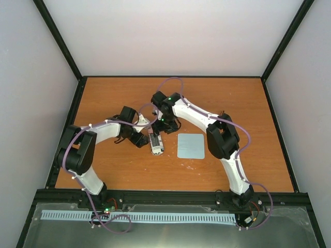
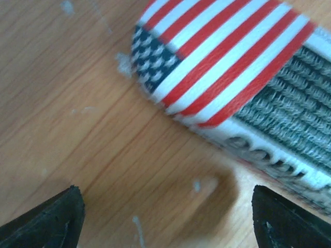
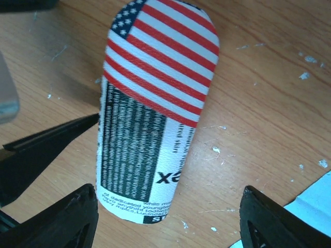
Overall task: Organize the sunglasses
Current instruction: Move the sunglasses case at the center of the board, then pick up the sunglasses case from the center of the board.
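Because the flag-patterned case (image 3: 155, 103) lies shut, its inside is hidden; cloth (image 3: 321, 194) cropped.

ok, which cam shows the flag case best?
Right wrist. The flag case fills the frame almost end to end, with stripes, stars and printed panel sharp. Left wrist gets only part of the case, cropped at the edge and soft. Top external shows the case tiny, its detail lost.

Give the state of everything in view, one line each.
flag-patterned case: closed, lying on the table.
light blue cloth: spread flat beside the case.
left gripper: open, holding nothing.
right gripper: open, holding nothing.
sunglasses: not visible.
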Robot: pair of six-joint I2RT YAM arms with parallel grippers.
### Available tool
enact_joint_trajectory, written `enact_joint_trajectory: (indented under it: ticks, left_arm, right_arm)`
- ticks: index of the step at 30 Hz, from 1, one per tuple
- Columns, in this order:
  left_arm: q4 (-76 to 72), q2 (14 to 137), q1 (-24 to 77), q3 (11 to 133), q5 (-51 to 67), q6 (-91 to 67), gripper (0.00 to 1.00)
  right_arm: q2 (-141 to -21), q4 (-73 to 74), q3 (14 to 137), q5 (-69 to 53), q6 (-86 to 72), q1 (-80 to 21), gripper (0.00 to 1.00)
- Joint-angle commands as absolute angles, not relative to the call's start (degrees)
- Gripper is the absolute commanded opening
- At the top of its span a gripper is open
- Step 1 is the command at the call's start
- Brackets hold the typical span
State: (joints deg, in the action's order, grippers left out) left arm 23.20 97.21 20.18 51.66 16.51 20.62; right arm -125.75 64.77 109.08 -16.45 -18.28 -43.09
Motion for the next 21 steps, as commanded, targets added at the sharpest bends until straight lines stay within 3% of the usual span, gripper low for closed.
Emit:
enact_joint_trajectory:
  ticks: [1,10,21]
  left_arm:
    - [21.19,91.32,17.97,48.78,10.67,17.13,0.97]
    - [20.08,82.44,5.86,46.92,10.22,15.56,0.99]
    - [20.0,83.0,5.1,47.26,10.8,15.46,0.99]
  right_arm:
    - [-127.1,67.55,113.02,-13.21,-15.7,-46.24,0.73]
    - [-132.72,70.83,118.16,-10.98,-16.72,-48.53,0.74]
    - [-136.85,74.11,121.63,-7.45,-18.03,-49.57,0.75]
